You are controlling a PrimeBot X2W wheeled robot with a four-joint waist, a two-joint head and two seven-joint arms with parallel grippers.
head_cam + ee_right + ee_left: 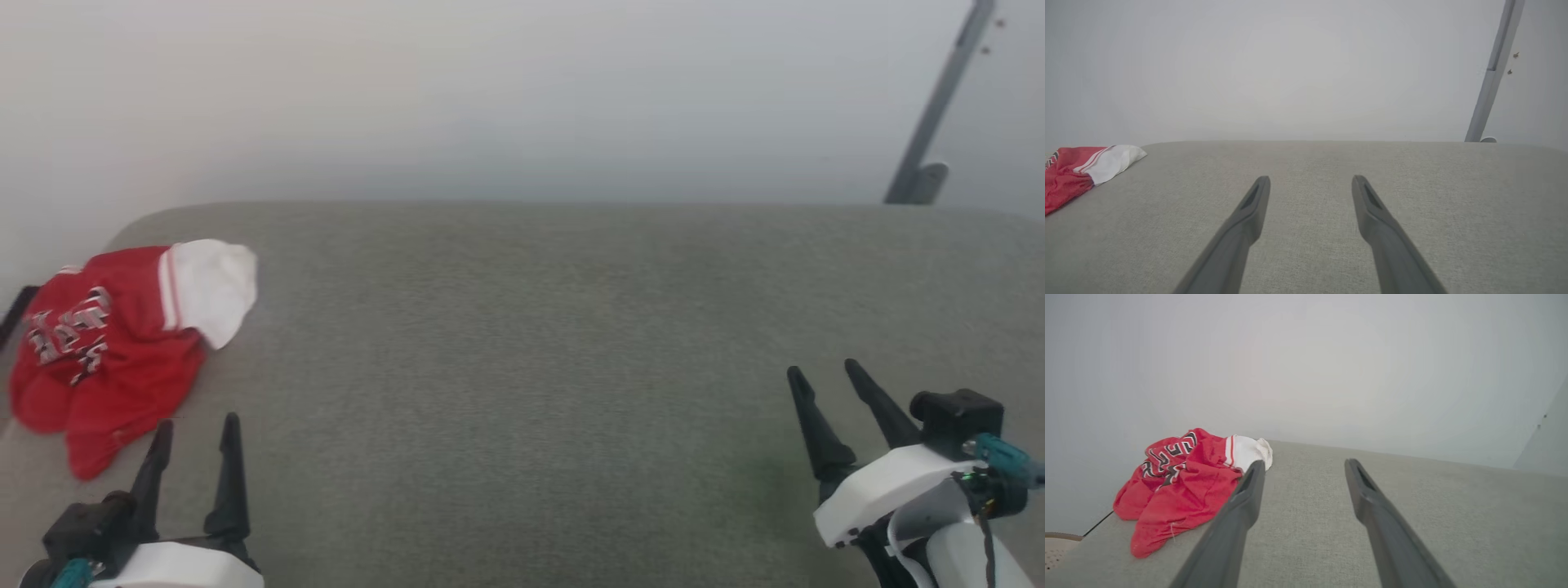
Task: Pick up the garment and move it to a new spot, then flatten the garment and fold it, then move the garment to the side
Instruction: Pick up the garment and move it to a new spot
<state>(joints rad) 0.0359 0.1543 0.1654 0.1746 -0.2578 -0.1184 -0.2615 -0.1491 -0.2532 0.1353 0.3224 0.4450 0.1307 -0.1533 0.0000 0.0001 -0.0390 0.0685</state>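
Grey fabric surface (522,343), pale wall behind: your one garment (114,343) lies crumpled near its left edge. Your left claw (198,421), spread wide and empty, sits just beside it. Your right claw (822,367), equally wide and empty, is well apart. Pinch only a loose layer and the shirt may slide off that edge. Count: one garment, two claws.

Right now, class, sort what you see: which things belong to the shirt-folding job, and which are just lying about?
Part of the job: the garment, crumpled at the left end of the grey padded surface; left gripper, open; right gripper, open.
Just lying about: grey pole by the wall, far right; pale perforated thing beyond the surface's left edge.
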